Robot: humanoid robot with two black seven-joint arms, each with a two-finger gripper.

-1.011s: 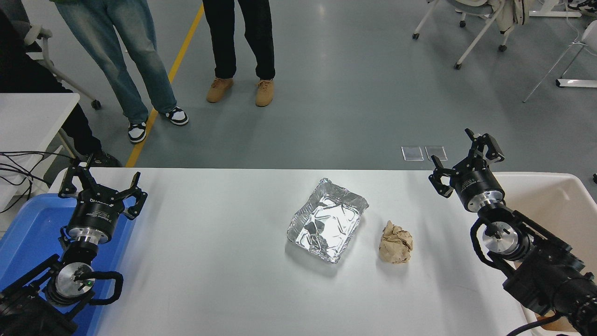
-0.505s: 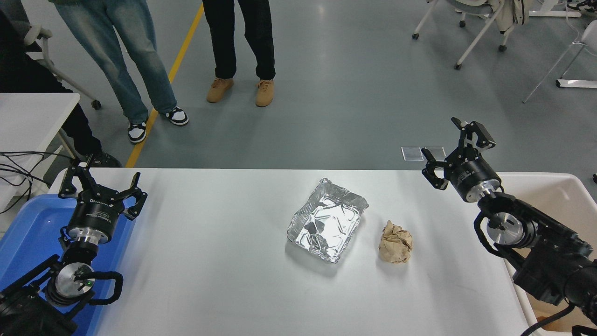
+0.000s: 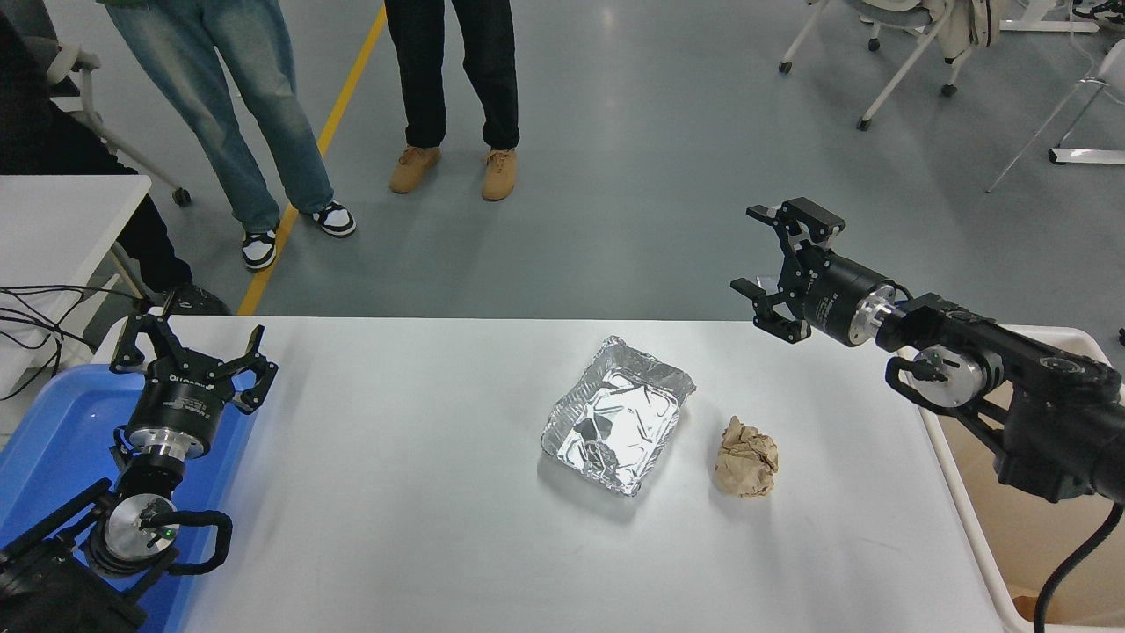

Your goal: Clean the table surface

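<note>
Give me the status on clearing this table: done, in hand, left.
Done: nothing that shows; the foil tray and the crumpled brown paper ball both lie on the table surface. In hand: nothing; the right gripper hangs open and empty near the far edge, and the left gripper is parked open over the blue bin. Left: both items.

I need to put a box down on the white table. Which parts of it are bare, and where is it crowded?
The table is bare from the left gripper across to the foil tray, and along the near edge. A smaller bare strip lies between the paper ball and the cream bin. It is crowded at the tray and ball; the open right gripper hangs over the far edge.
</note>
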